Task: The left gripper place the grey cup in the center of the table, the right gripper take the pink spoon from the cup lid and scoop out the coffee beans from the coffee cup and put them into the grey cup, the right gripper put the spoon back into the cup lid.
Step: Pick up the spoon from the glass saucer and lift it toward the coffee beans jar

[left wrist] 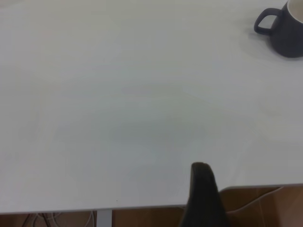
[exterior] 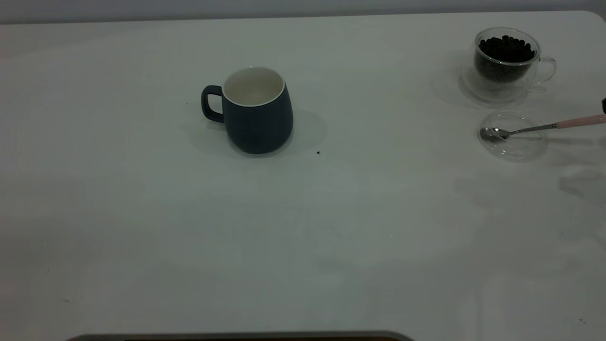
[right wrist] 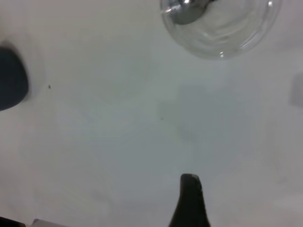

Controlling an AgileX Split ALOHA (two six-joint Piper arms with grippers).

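pink spoon handle cut off, right gripper barely visible

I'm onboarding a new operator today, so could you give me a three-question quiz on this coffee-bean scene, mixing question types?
1. True or false: the grey cup stands upright with its handle toward the exterior view's left.
2. Where does the bowl of the pink spoon rest? A) in the coffee cup B) on the cup lid C) in the grey cup
3. Fill in: the coffee beans are in the ____ cup, at the far right of the table.

Key: 1 true. 2 B: the bowl lies on the cup lid, handle end pointing right. 3 coffee; the coffee cup stands just behind the lid.
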